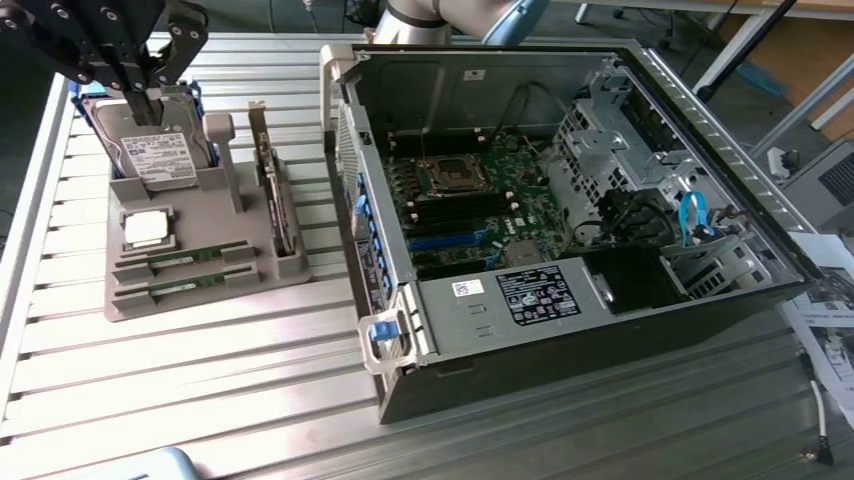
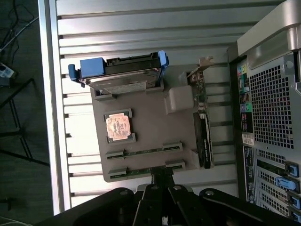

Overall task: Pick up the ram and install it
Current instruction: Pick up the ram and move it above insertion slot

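Ram sticks (image 1: 180, 261), two thin, narrow green circuit boards with small black chips, stand on edge in parallel slots at one end of the grey moulded holder (image 1: 207, 215). The holder sits on the slatted metal surface (image 1: 200, 380), and neither stick is lifted yet. The black robot hand (image 1: 144, 95) hangs clenched and empty high above the sticks' end of the holder, with the silver hard drive in blue rails (image 1: 163, 150) at the other end.

The step in hand looks like the approach. To do it well, I judge that the fingers must part before descending and straddle one stick across its thin faces near mid-length. A straight lift should then clear the slot without knocking the square silver processor (image 1: 144, 228) just beside it. The open computer case (image 1: 454, 310) stands on the exterior view's right.
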